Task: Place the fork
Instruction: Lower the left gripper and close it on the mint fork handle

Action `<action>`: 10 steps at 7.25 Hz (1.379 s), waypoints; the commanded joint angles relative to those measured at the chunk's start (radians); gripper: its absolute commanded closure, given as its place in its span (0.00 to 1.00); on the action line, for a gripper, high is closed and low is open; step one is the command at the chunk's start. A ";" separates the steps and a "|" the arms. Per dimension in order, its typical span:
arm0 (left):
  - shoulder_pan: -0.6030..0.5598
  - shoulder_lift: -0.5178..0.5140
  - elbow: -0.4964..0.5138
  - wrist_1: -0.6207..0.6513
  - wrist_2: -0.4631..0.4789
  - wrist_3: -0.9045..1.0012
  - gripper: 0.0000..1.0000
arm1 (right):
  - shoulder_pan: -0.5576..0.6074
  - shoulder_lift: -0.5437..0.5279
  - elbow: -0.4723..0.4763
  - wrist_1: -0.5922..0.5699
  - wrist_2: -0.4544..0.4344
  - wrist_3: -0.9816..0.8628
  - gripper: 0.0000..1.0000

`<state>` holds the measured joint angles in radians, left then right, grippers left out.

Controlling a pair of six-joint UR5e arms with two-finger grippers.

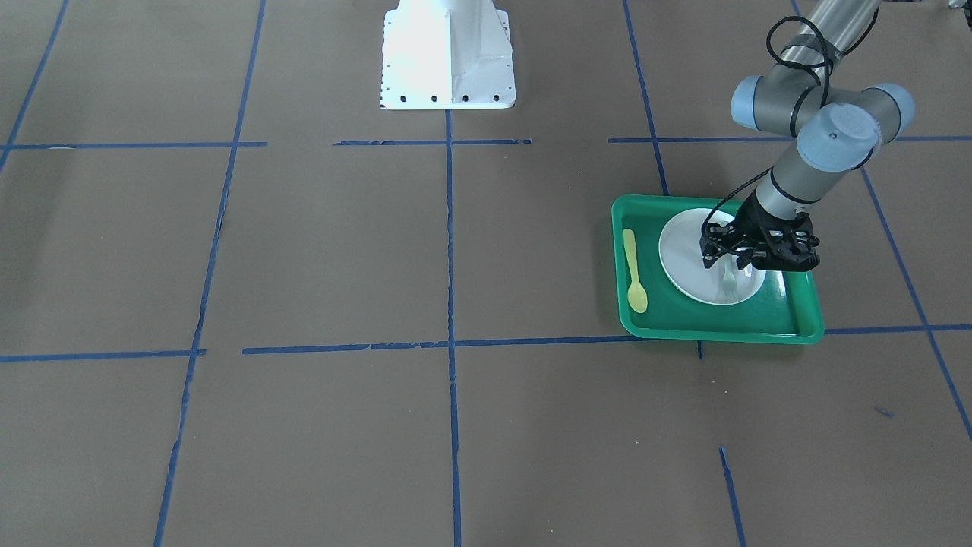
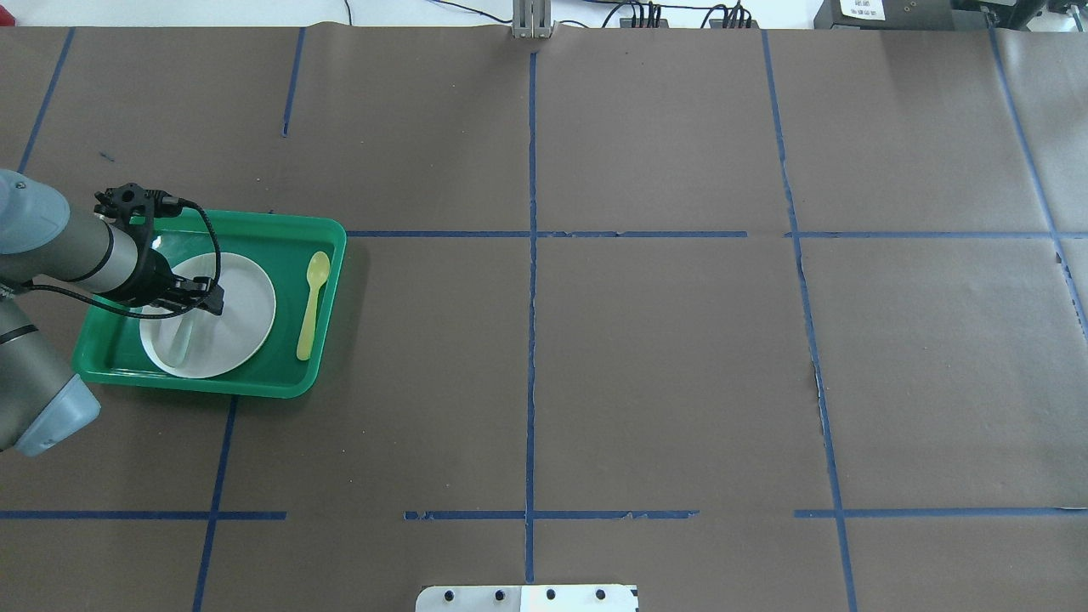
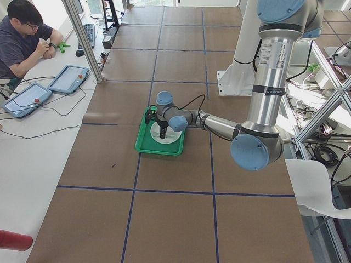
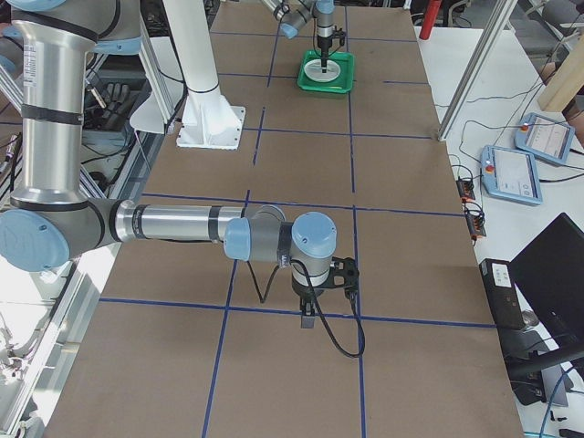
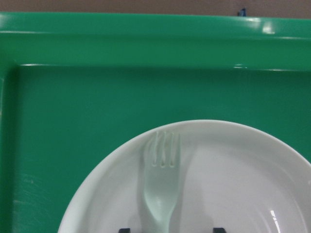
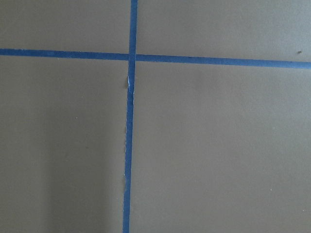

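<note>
The pale whitish-green fork [image 5: 163, 184] lies flat on the white plate [image 5: 233, 184], tines toward the tray's rim. It also shows in the front view [image 1: 729, 282] and the overhead view [image 2: 180, 340]. The plate [image 1: 687, 258] sits in the green tray [image 1: 759, 327]. My left gripper [image 1: 729, 254] hangs just over the plate, pointing down. Its two fingertips stand apart on either side of the fork's handle in the left wrist view [image 5: 171, 229], not touching it. My right gripper [image 4: 310, 315] hangs over bare table far from the tray; I cannot tell whether it is open or shut.
A yellow plastic spoon [image 1: 634, 273] lies in the tray beside the plate, on the side away from my left arm. The robot's white base [image 1: 448, 57] stands at the table's edge. Blue tape lines [image 6: 129, 145] cross the brown table. An operator [image 3: 22, 38] sits at a side desk.
</note>
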<state>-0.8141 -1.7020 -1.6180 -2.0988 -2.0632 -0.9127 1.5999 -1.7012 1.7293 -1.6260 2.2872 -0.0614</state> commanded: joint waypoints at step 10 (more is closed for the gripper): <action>-0.083 0.082 -0.137 0.022 -0.063 0.009 1.00 | 0.000 0.000 0.001 0.000 0.000 0.000 0.00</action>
<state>-0.8514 -1.6373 -1.7428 -2.0796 -2.1021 -0.9095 1.5999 -1.7012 1.7303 -1.6260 2.2872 -0.0614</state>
